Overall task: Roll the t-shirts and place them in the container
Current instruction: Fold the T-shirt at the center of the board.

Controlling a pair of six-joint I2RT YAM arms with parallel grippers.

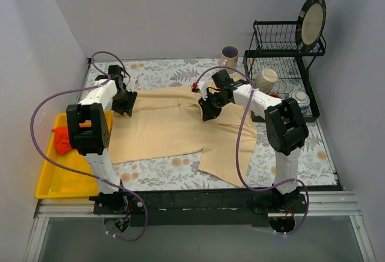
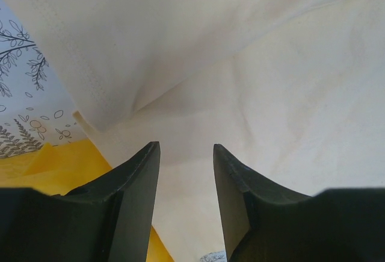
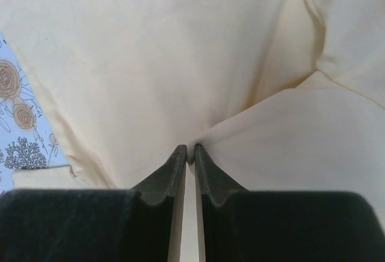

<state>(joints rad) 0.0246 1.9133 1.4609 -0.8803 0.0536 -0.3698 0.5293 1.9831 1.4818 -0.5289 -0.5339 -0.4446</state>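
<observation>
A pale cream t-shirt (image 1: 168,123) lies partly folded on the floral table, one sleeve reaching toward the near right. My left gripper (image 1: 126,106) sits at the shirt's left edge, by the yellow tray. In the left wrist view its jaws (image 2: 186,146) stand open over the cloth (image 2: 271,63), with nothing pinched. My right gripper (image 1: 209,112) is on the shirt's upper right part. In the right wrist view it (image 3: 187,149) is shut on a small fold of the cream cloth (image 3: 150,51). A red-orange t-shirt (image 1: 62,140) lies crumpled in the tray.
A yellow tray (image 1: 54,180) sits at the left table edge. At the back right is a black dish rack (image 1: 283,63) holding a plate (image 1: 313,22), a mug (image 1: 265,80) and a bowl (image 1: 299,100). Another mug (image 1: 230,54) stands behind the shirt.
</observation>
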